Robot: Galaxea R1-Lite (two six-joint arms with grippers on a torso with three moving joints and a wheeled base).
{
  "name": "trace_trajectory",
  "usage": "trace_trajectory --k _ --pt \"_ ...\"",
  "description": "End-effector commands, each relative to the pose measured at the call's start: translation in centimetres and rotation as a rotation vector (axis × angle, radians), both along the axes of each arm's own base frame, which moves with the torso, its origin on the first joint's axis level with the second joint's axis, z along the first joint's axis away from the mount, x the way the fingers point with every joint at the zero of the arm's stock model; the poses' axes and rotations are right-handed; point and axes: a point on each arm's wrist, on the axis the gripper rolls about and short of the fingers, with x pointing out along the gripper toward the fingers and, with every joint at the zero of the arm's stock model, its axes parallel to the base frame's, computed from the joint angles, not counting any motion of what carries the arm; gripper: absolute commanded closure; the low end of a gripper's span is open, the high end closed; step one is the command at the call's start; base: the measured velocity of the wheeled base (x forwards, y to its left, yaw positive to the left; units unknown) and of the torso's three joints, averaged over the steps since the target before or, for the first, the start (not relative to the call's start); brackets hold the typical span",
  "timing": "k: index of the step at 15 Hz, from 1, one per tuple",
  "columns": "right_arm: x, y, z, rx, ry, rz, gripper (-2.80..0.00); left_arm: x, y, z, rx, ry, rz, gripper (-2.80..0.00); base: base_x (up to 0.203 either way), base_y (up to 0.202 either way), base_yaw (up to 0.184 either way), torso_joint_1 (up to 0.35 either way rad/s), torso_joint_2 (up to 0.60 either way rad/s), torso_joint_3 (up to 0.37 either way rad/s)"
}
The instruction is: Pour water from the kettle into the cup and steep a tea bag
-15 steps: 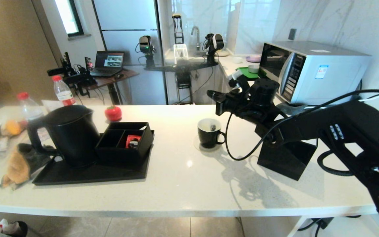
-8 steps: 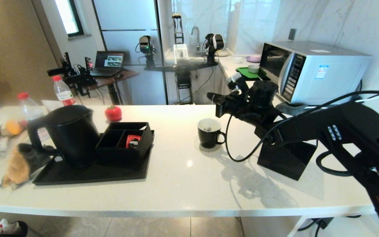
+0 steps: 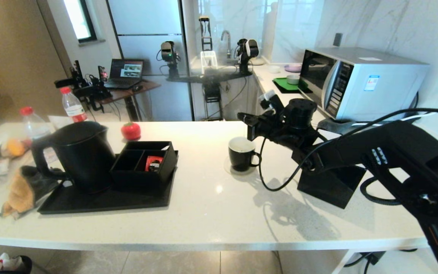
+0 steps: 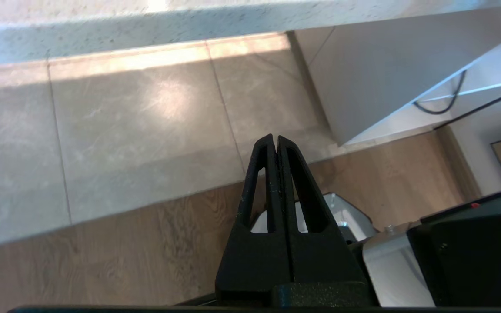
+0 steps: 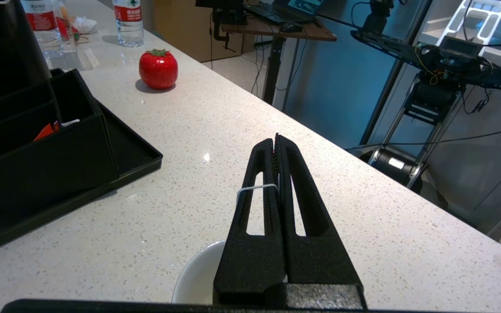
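A: The cup (image 3: pixel 241 153), a glossy black mug with a white inside, stands on the white tabletop (image 3: pixel 211 213) just right of centre in the head view, handle turned toward the right edge of the frame.

B: And the kettle?

A: The kettle (image 3: pixel 78 155) stands upright at centre left, on a black tray (image 3: pixel 101 201), touching the black compartment box (image 3: pixel 145 161) to its right. A red packet (image 3: pixel 153 163) lies in that box.

B: Where is the right gripper?

A: The right gripper (image 3: pixel 243 117) hovers above and slightly right of the cup, in the upper centre of the frame. Its jaws are pressed together on a thin white string (image 5: pixel 257 188), which crosses one finger in the right wrist view. The cup's white rim (image 5: pixel 196 278) shows at the bottom of that view, below the fingers. Whether the tea bag hangs inside the cup cannot be told.

B: The left gripper?

A: The left gripper (image 4: pixel 275 141) is fully closed and empty, past the tabletop edge, over the floor (image 4: pixel 124 130).
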Motion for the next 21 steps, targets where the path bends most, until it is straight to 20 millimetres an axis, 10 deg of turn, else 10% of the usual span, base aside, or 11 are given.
trace_trajectory --k 1,5,21 --pt "0.1 0.1 -0.2 0.000 -0.002 0.003 0.00 -0.7 0.2 0.2 -0.045 -0.078 -0.054 0.00 0.000 0.000 0.000 0.000 0.00 0.000" --pt "0.1 0.0 -0.3 0.000 -0.003 0.002 0.00 -3.3 2.0 0.1 -0.279 -0.323 -0.242 0.00 0.000 0.000 0.000 0.000 0.00 0.000" --pt "0.4 0.1 -0.8 -0.002 0.002 0.000 0.00 -4.1 2.7 0.1 -0.432 -0.199 -0.377 0.00 0.000 0.000 0.000 0.000 0.00 0.000"
